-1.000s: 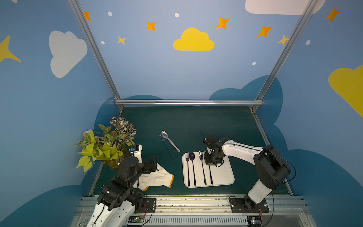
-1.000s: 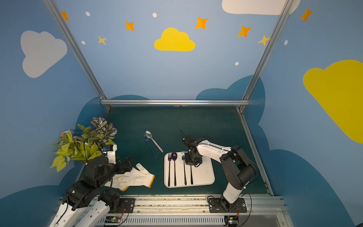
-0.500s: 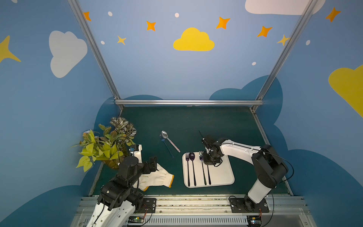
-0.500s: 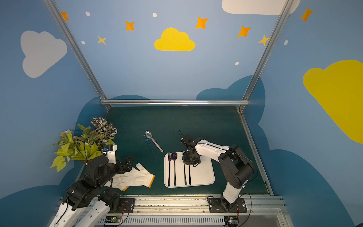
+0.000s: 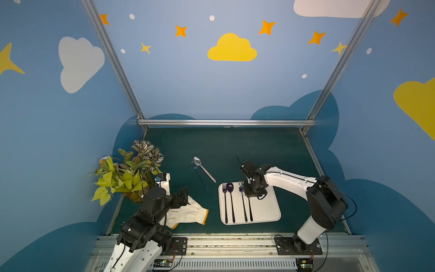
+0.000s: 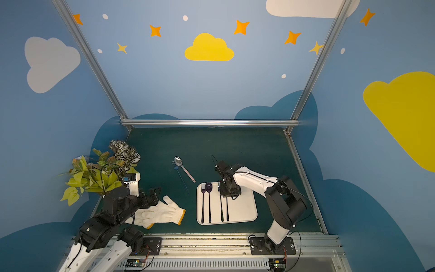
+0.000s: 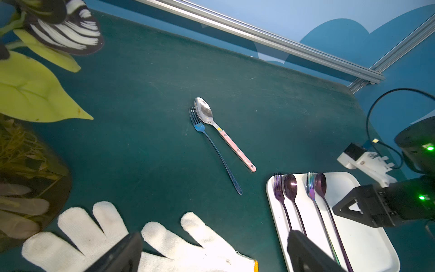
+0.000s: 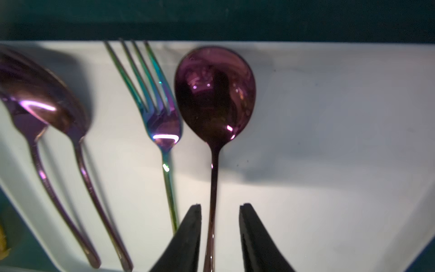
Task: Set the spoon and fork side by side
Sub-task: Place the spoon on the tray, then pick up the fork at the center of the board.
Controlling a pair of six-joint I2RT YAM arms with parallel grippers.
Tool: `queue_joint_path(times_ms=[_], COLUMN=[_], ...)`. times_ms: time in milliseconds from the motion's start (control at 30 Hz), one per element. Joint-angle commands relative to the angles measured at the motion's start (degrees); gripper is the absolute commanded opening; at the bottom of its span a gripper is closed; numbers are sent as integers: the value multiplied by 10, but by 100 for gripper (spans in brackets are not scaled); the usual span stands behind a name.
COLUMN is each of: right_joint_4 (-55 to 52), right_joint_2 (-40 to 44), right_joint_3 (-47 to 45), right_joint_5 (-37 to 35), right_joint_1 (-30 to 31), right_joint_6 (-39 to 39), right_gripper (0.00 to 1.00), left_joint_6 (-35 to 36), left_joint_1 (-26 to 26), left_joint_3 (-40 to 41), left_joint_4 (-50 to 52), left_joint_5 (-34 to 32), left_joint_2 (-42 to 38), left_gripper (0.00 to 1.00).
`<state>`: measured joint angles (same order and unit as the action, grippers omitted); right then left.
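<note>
Pincer (image 8: pixel 220 205) half-open astride spoon (image 8: pixel 214 94)

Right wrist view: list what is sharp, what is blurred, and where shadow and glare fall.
In the right wrist view the middle spoon and the fork beside it are fairly sharp, with small bright glints; the other spoon at the frame's edge is smeared; a soft shadow lies on the tray beside the sharp spoon; the fingers of the right hand are dark and soft-edged.

White-shelled arms (image 5: pixel 287 180) with black joints (image 5: pixel 326 202), looping black cable (image 7: pixel 367 119), green lights (image 7: pixel 429 148), black tapered claw fingers (image 8: pixel 188 235).
</note>
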<state>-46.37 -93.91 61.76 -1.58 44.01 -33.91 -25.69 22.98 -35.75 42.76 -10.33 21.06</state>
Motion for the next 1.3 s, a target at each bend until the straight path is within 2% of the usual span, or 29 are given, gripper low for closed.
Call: queue_joint_path(times_ms=[0, 133, 200, 300, 433, 600, 733, 900, 1067, 1167, 1267], right_joint_4=[-62, -72, -66, -52, -39, -25, -26, 8, 28, 28, 28], right_joint_2=[67, 116, 123, 102, 26, -101, -144, -107, -13, 43, 96], right_joint_3=[35, 62, 80, 119, 197, 325, 379, 318, 211, 154, 108], right_joint_5=[-46, -70, -68, -47, -14, 15, 15, 55, 72, 90, 111], right_joint_1=[11, 20, 21, 22, 23, 33, 33, -11, -74, -121, -169], right_joint_6=[19, 67, 93, 148, 186, 227, 211, 169, 157, 159, 165], right_gripper=[43, 57, 61, 61, 60, 55, 53, 50, 49, 49, 49], left_joint_6=[8, 5, 4, 1, -11, -43, -88, -143, -199, -226, -242], left_joint_1=[-2, -2, -2, -2, -3, -3, 1, 38, 67, 66, 58], left_joint_3=[6, -4, -9, -23, -33, -40, -52, -104, -191, -227, -259], left_joint_4=[-10, -7, -4, 8, 17, 24, 13, -4, -6, -7, -6], left_joint_5=[-3, 7, 10, -3, -26, 13, 56, 48, 40, 19, 6], left_joint_2=[8, 37, 57, 80, 88, 135, 218, 385, 562, 635, 694], left_gripper=[100, 100, 100, 100, 100, 100, 100, 99, 98, 90, 78])
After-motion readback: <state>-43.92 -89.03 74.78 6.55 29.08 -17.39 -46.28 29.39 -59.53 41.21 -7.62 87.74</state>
